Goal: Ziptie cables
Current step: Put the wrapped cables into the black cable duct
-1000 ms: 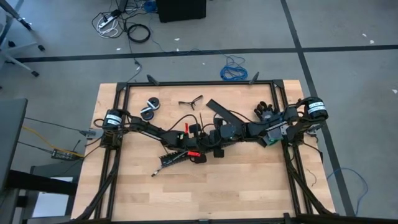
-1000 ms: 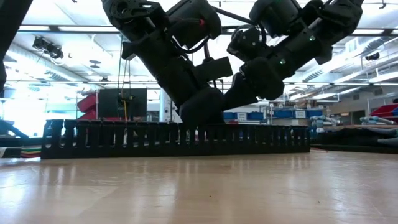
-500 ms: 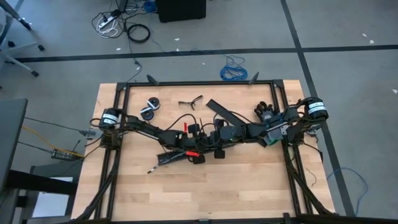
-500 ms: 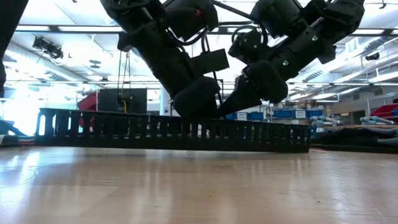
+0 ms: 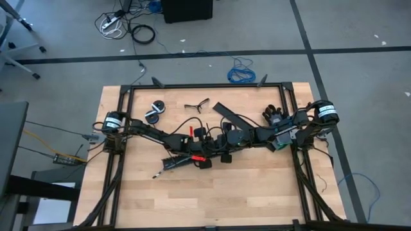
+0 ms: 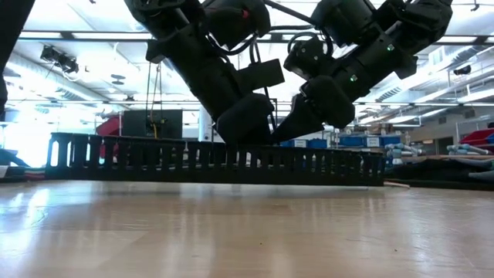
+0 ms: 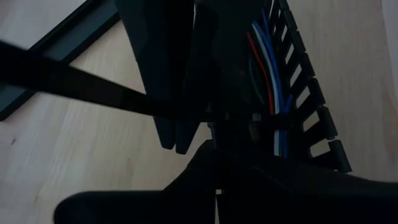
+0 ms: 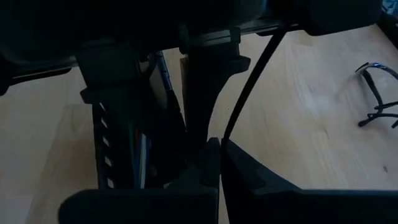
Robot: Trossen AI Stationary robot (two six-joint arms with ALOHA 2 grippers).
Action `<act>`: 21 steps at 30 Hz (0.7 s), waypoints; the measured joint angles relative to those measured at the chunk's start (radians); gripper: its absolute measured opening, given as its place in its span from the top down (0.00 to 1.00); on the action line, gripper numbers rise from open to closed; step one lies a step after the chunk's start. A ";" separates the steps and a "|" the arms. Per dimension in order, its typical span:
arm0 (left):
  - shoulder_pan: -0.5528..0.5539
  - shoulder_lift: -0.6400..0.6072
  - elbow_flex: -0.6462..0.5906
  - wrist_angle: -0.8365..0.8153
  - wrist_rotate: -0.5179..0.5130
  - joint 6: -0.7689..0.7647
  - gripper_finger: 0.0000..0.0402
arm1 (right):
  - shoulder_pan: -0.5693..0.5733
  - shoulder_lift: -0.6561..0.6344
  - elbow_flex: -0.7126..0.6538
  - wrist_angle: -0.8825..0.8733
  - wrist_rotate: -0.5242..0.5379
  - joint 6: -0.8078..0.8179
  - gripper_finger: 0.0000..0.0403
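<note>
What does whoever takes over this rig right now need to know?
Left gripper: jaws shut, at the slotted cable duct mid-table.
Right gripper: jaws shut, meeting the left one over the same duct.
Cables: coloured wires lie inside the duct.
Ziptie: a black strap runs out sideways from the left jaws; whether it is gripped is unclear.
Done: strap seems to be at the wires, tightness not visible.
Left: cinch, check, release.
</note>
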 joint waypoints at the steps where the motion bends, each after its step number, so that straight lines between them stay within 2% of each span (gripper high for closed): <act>1: 0.000 0.000 0.000 0.001 0.000 0.000 1.00 | 0.000 0.000 0.000 0.000 0.001 0.000 1.00; 15: -0.007 -0.001 0.000 0.008 0.000 0.000 1.00 | 0.000 0.000 0.000 -0.005 0.020 0.000 1.00; 21: -0.019 -0.003 0.036 -0.008 0.001 0.008 1.00 | 0.000 0.001 0.000 -0.009 0.034 -0.001 1.00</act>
